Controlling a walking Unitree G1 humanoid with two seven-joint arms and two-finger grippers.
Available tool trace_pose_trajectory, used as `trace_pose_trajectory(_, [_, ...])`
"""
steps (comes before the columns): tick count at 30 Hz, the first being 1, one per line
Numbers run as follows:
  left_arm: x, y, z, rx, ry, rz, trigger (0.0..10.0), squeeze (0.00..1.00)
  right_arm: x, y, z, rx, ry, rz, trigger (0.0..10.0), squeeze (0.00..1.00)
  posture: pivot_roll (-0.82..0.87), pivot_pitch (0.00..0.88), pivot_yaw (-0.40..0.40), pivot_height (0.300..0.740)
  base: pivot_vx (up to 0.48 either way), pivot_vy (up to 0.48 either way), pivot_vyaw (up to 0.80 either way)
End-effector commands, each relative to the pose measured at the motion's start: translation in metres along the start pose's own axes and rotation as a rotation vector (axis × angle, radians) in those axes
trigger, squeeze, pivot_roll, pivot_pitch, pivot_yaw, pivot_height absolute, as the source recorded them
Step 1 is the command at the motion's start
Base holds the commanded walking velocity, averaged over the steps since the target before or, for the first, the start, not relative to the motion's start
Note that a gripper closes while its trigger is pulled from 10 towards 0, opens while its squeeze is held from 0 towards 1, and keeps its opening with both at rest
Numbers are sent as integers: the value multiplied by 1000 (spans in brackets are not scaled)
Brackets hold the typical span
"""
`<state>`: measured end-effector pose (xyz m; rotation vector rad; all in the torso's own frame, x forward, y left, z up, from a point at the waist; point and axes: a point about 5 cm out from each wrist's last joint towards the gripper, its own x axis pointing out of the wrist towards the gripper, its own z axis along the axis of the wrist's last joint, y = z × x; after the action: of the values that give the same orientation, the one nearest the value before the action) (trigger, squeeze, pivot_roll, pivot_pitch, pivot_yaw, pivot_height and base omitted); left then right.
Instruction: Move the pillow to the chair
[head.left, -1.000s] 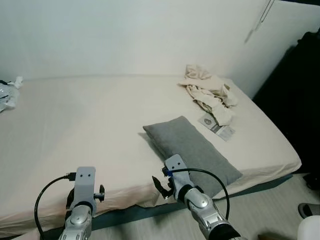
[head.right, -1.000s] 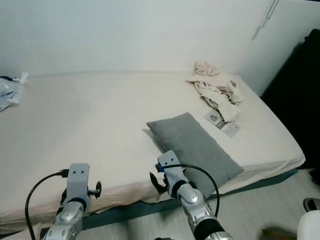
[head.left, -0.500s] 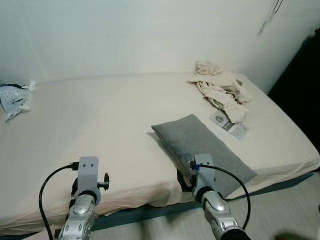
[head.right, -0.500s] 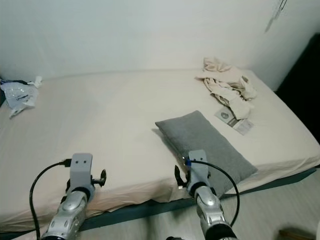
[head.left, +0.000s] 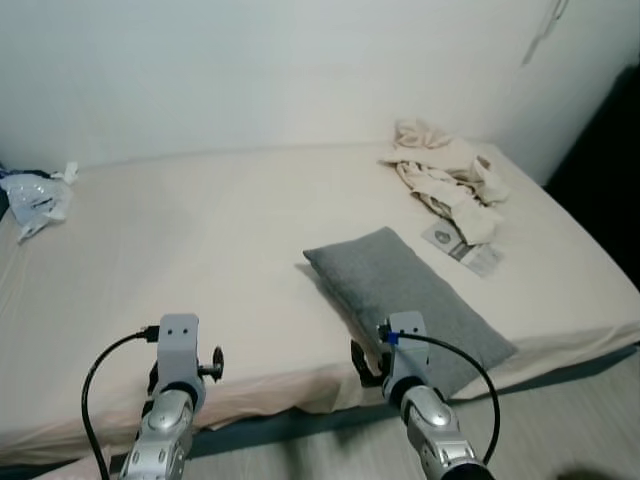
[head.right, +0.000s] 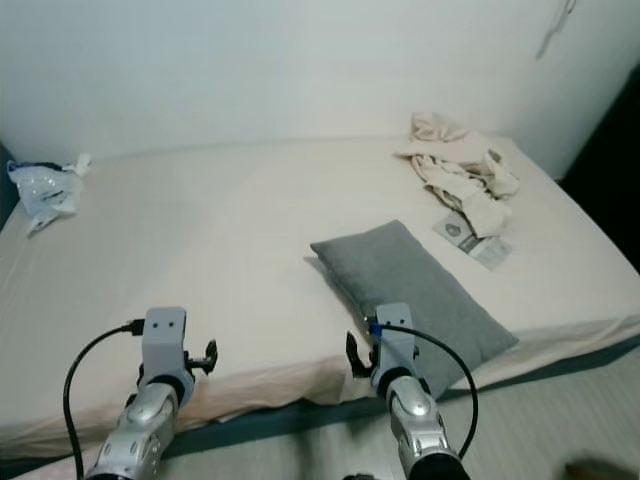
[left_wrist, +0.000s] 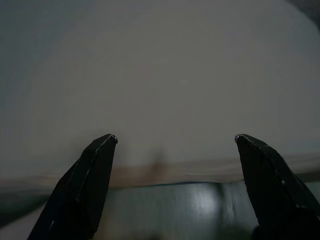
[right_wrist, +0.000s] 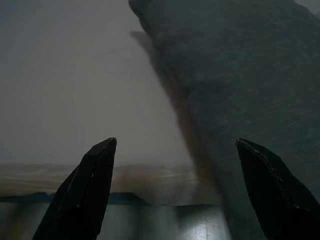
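A grey rectangular pillow (head.left: 405, 292) lies flat on the cream bed (head.left: 200, 240), near its front edge and right of the middle. My right arm (head.left: 402, 345) is raised just before the pillow's near corner. In the right wrist view the right gripper (right_wrist: 176, 142) is open, over the bed's front edge, with the pillow (right_wrist: 240, 75) ahead toward one finger. My left arm (head.left: 177, 350) is up at the bed's front edge, well left of the pillow. The left gripper (left_wrist: 175, 138) is open over bare sheet with nothing between its fingers.
A heap of crumpled cream cloth (head.left: 447, 176) and a printed packet (head.left: 462, 246) lie at the bed's far right. A plastic bag (head.left: 36, 196) sits at the bed's left end. A dark object (head.left: 605, 120) stands right of the bed. Grey floor (head.left: 560, 420) runs along the front.
The whole picture has shifted, so the camera moved. My right arm has swung rightward, from left of the pillow's near end to directly in front of it. The pillow lies unmoved.
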<state>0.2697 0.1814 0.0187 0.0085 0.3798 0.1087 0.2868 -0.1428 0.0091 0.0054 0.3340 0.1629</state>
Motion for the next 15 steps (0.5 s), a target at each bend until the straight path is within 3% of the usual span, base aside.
trace_pose_trajectory(1, [-2, -6, -2, 12, 12, -27, 10000, 0, -2, -6, -2, 7, 13, -16, 10000, 0, -24, 131, -16, 740, 0, -480, 0])
trace_pose_trajectory(9, [-3, -14, 1, 33, -1, -93, 10000, 0, -3, -7, -3, 47, 19, -15, 10000, 0, -23, 134, -17, 740, 0, -480, 0])
trace_pose_trajectory(11, [-4, -19, 6, -39, -18, -132, 10000, 0, -3, -7, -4, 55, 22, -14, 10000, 0, -23, 134, -17, 740, 0, 0, 0])
trace_pose_trajectory(15, [-2, -22, 7, 1, -10, -156, 10000, 0, -4, -7, -4, 68, 21, -18, 10000, 0, -27, 137, -6, 740, 0, 354, 0])
